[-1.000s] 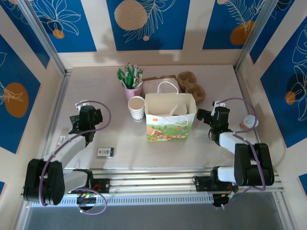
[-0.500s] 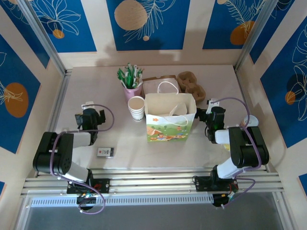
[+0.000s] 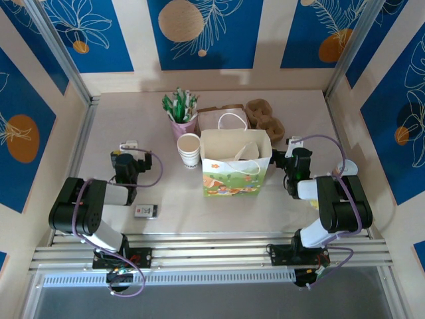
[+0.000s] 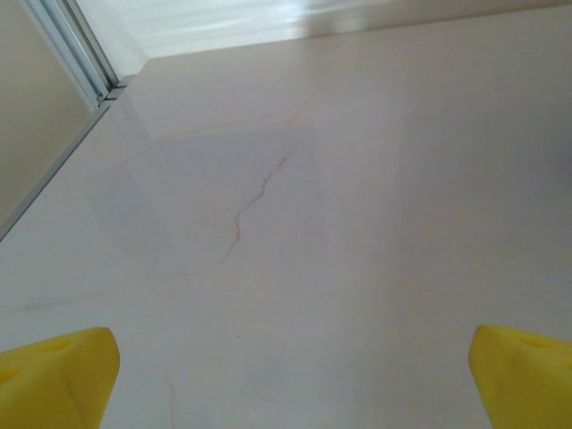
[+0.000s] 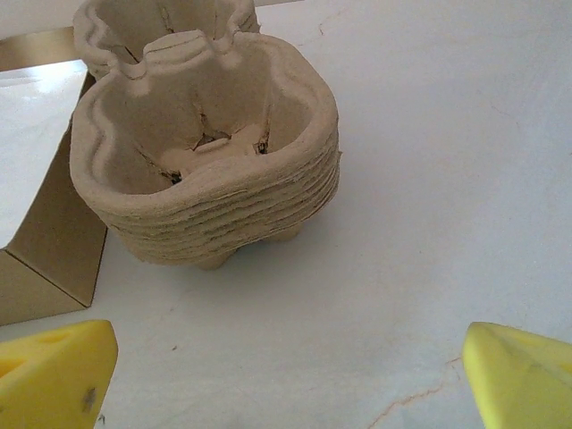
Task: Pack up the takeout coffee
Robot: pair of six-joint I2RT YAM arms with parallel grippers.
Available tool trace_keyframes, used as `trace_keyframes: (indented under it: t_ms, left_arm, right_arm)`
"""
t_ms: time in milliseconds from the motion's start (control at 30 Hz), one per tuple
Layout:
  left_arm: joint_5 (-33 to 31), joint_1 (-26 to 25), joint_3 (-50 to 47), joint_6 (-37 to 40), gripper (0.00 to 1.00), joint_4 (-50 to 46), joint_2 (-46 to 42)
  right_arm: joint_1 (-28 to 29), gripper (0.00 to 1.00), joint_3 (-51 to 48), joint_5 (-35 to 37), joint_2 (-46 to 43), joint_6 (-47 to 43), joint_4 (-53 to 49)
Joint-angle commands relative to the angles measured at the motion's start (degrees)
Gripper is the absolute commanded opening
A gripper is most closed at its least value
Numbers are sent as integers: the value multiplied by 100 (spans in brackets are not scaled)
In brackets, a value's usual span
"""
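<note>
The takeout coffee is partly hidden from view. A cream paper bag [image 3: 236, 174] with a colourful print and white handles stands open-topped in the middle of the table. My left gripper [image 3: 126, 156] rests low, left of the bag, with its arm folded back. In the left wrist view that gripper [image 4: 290, 380] is open, its yellow fingertips [image 4: 55, 374] wide apart over bare tabletop. My right gripper [image 3: 291, 155] sits just right of the bag. In the right wrist view it [image 5: 286, 380] is open too, holding nothing, and faces a stack of cardboard cup carriers [image 5: 206, 152].
A pink cup of green-white sticks [image 3: 180, 114] and a stack of lidless cream cups [image 3: 189, 150] stand left of the bag. Cup carriers [image 3: 265, 119] and a brown flat box [image 3: 222, 114] lie behind it. A small card [image 3: 145, 211] lies near the front rail.
Both arms have shifted a little. The right arm's elbow now partly covers the cream cup at the right. Both grippers stayed open.
</note>
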Motion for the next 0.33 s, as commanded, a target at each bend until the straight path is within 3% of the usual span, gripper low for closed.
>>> trace_keyframes:
  t_ms: [0,300]
  left_arm:
    - [41,-51,-67,57,100,320,68]
    - [324,64,-49,10,100,241,49]
  right_arm:
    - [83,99,22,116,-36,-123,286]
    - [63,99,29,60,-34,-103,269]
